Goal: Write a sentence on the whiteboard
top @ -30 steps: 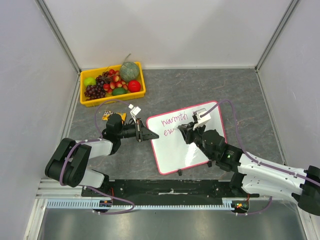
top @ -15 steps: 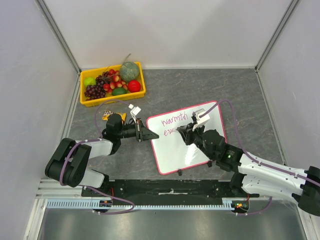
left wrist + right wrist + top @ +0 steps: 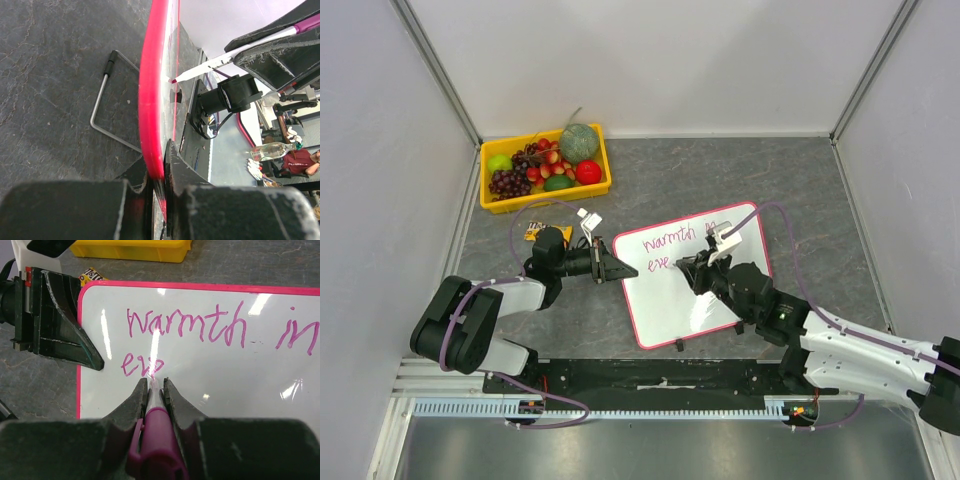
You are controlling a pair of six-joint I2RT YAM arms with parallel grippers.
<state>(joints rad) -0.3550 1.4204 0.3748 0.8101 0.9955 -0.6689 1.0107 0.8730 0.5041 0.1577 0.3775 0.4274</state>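
**Operator:** Where is the whiteboard (image 3: 692, 300) sitting?

**Technician:** It is lying at a slant on the grey table (image 3: 670, 180), between the two arms. It is sitting well apart from the yellow fruit tray (image 3: 545, 204) at the far left.

**Operator:** What is each pincer doing?

**Technician:** The left gripper (image 3: 620, 270) is clamping the board's pink left rim, one finger on each face. The right gripper (image 3: 698, 266) is pinching a magenta marker (image 3: 157, 440) between closed fingers.

**Operator:** Where is the marker tip resting?

**Technician:** It is touching the board at the end of the second line.

**Operator:** What is the writing (image 3: 185, 327) showing?

**Technician:** The top line is reading "warmth in". Below it, "eve" is showing.
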